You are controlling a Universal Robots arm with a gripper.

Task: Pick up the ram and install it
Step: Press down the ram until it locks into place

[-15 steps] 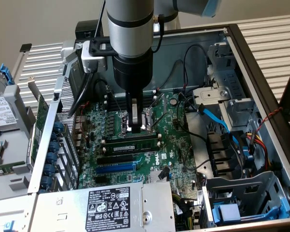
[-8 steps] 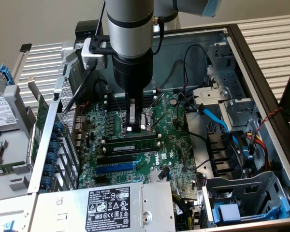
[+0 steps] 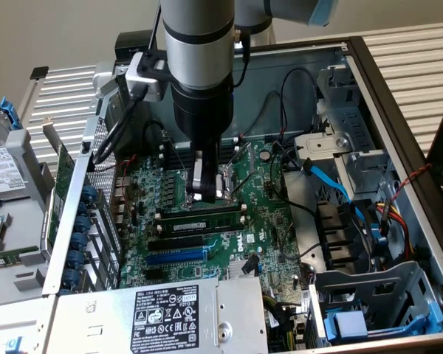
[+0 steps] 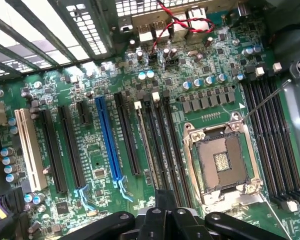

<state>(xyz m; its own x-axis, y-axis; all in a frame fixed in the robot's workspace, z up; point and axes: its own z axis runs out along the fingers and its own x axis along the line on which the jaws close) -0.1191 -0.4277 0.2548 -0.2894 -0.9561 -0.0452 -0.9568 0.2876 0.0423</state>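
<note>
A thick silver arm [image 3: 198, 37] with a blue-capped joint, black wrist section, black cables and metal gripper [image 3: 200, 193].

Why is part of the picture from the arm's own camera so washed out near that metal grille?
Wrist view: daylight through the case grille blows out to white, while the motherboard stays evenly lit. Exterior view: the case interior is dimmer, and the arm shades the CPU socket beneath the gripper.

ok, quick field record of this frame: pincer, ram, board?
pincer: low over the motherboard, at the CPU socket
ram: lying along a black memory slot beside the socket, close to the pincer
contact with ram: cannot tell
ram fully seated: cannot tell
CPU socket: open, no chip in it
</note>
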